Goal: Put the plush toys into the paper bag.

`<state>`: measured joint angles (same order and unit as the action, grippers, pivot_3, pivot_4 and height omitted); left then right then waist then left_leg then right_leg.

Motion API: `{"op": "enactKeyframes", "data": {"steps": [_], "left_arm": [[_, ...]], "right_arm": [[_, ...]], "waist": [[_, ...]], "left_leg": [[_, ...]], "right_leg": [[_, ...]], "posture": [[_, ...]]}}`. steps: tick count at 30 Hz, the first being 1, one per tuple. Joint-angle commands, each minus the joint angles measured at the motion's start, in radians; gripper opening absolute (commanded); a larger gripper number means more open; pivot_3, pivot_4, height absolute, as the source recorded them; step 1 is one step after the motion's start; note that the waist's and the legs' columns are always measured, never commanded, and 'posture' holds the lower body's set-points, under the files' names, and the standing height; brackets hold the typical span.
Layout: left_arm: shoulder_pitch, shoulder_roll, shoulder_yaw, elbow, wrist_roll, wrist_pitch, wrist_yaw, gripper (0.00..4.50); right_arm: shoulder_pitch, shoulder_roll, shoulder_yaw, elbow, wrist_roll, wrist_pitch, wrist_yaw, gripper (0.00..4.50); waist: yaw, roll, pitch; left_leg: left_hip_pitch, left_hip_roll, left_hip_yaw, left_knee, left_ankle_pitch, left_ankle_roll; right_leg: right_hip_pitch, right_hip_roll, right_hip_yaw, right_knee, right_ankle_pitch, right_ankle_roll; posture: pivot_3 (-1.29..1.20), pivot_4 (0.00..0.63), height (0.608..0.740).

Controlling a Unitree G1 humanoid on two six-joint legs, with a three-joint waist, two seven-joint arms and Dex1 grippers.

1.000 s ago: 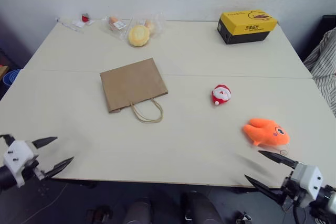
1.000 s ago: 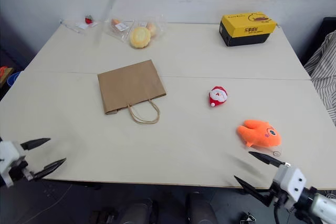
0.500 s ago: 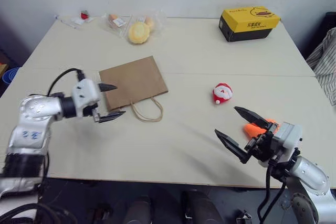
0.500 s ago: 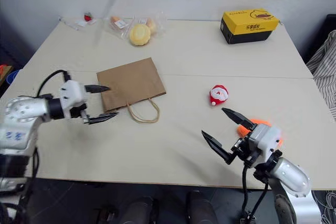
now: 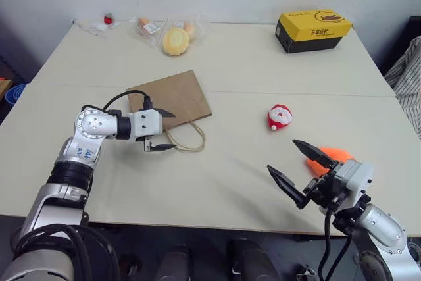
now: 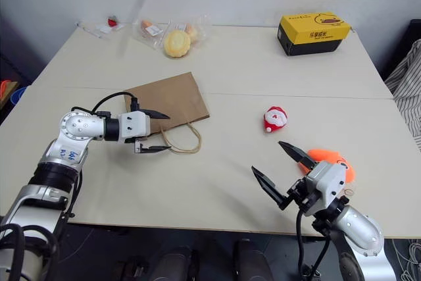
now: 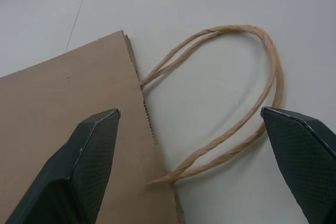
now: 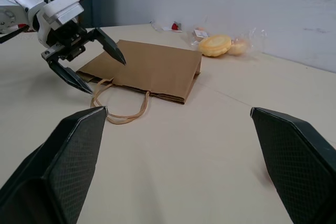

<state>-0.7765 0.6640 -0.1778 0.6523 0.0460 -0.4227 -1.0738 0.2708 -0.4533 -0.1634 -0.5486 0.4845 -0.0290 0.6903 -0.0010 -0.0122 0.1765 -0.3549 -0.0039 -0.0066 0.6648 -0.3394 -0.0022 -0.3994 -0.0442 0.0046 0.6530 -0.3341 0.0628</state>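
Note:
The brown paper bag lies flat on the table, its tan loop handles pointing toward me. My left gripper is open, its fingers spread on either side of the bag's mouth edge and handles, touching nothing. The red-and-white Santa plush sits right of the bag. The orange fish plush lies near the front right, partly hidden behind my right gripper, which hovers open and empty just left of it, pointing toward the bag.
A yellow-and-black box stands at the back right. A wrapped yellow bun and small packets lie at the back left. Striped cloth hangs past the table's right edge.
My left gripper came up from the front left edge and moved right to the bag's handles, rolling as it went. The right gripper rose beside the orange fish, then held still.

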Motion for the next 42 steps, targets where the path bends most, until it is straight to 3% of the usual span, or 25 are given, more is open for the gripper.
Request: {"op": "enactKeyframes", "data": {"steps": [1,11,21,25,30,34,42], "left_arm": [[-0.049,-0.018,-0.004,0.056,0.018,-0.059,0.013,4.50],[-0.097,-0.064,-0.016,0.168,0.073,-0.136,0.074,4.50],[-0.112,-0.107,0.013,0.173,-0.014,-0.107,-0.013,1.31],[-0.105,-0.152,0.045,0.101,-0.118,-0.013,-0.085,0.03],[-0.043,-0.196,0.089,-0.195,-0.369,0.263,-0.232,0.01],[-0.010,-0.200,0.103,-0.405,-0.488,0.513,-0.211,0.01],[0.031,-0.211,0.127,-0.610,-0.562,0.716,-0.116,0.00]], "right_arm": [[0.005,0.009,-0.013,-0.043,0.000,-0.026,-0.013,4.46],[0.012,0.020,-0.012,-0.042,-0.010,-0.039,-0.027,4.46],[0.032,0.022,-0.022,-0.030,-0.036,-0.044,-0.040,4.50],[0.036,0.012,-0.022,-0.028,-0.040,-0.029,-0.037,4.50],[0.022,0.004,-0.016,-0.046,-0.017,0.009,-0.039,4.50],[-0.041,-0.020,0.035,-0.052,-0.014,0.117,-0.053,4.50],[-0.313,-0.001,0.214,0.030,-0.066,0.336,-0.101,1.92]], "waist": [[-0.001,0.000,0.000],[0.000,0.000,0.000],[-0.001,0.000,0.000],[0.000,0.000,0.000],[0.000,-0.001,0.000],[-0.007,-0.001,0.000],[-0.003,-0.001,0.000]], "left_leg": [[0.000,0.000,0.000,0.000,0.000,0.000],[0.000,0.000,0.000,0.000,0.000,0.000],[0.000,0.000,0.000,0.000,0.002,-0.004],[0.000,0.000,0.000,0.001,0.002,-0.004],[-0.001,0.000,-0.001,0.002,0.003,-0.005],[-0.001,0.000,-0.001,0.002,0.003,-0.006],[0.001,0.000,-0.001,0.002,0.005,-0.006]], "right_leg": [[0.000,0.000,0.000,0.000,0.000,0.000],[0.000,0.000,0.000,0.001,0.000,0.000],[0.000,0.000,0.000,0.001,0.000,0.000],[0.000,0.000,0.000,0.002,0.000,0.000],[0.000,0.000,0.000,0.002,0.000,0.000],[0.000,0.000,0.001,0.002,0.000,0.000],[0.000,0.001,0.001,0.002,0.000,0.000]], "posture": [[0.00,0.150,0.740],[0.00,0.150,0.740],[0.00,0.150,0.740],[0.00,0.150,0.740],[0.00,0.150,0.740],[0.00,0.150,0.740],[0.00,0.150,0.740]]}}
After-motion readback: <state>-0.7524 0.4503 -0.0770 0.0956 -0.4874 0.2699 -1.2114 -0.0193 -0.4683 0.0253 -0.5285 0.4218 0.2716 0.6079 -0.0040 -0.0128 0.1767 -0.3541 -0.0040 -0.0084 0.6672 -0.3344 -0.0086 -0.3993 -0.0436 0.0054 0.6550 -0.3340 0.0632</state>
